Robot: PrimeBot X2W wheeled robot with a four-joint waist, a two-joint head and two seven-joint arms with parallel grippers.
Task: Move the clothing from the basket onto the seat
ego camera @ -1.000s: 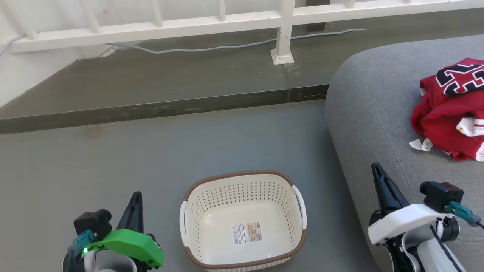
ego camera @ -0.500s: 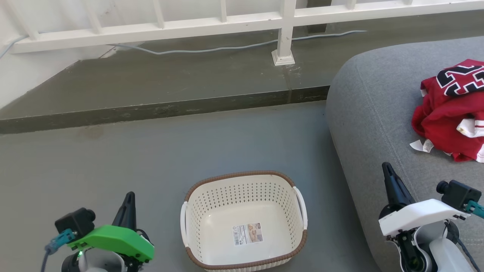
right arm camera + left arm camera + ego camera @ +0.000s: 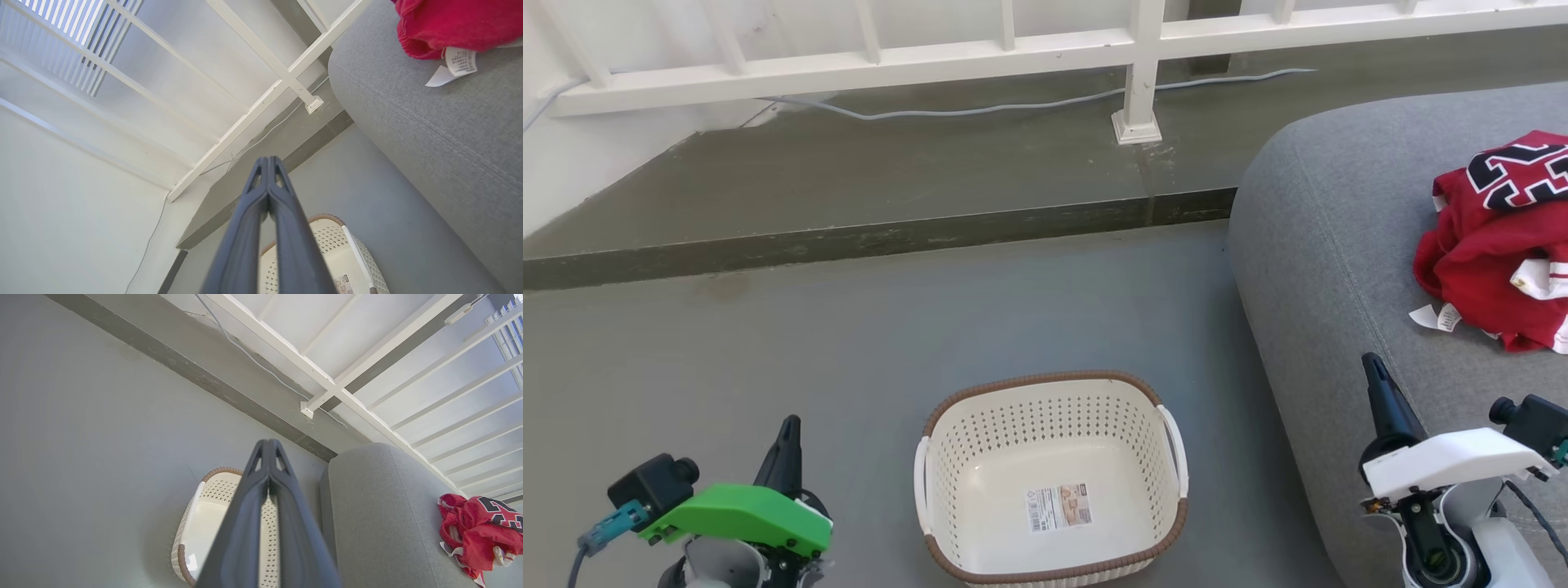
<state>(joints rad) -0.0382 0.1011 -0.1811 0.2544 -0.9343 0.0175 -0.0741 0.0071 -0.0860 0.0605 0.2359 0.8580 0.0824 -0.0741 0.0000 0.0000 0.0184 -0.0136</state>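
The red clothing lies crumpled on the grey seat at the right, black-and-white numbers facing up; it also appears in the left wrist view as clothing on the seat, and in the right wrist view as clothing on the seat. The cream basket stands on the floor with nothing in it but its label sticker; its rim and wall show in the wrist views. My left gripper is shut, left of the basket. My right gripper is shut above the seat's front edge.
A raised concrete step crosses the floor behind the basket. A white railing with a post and a grey cable stand on it. Bare grey floor lies between the step and the basket.
Both arms have moved apart in the head view, the left gripper leftward and the right gripper rightward. The basket and clothing lie as before.
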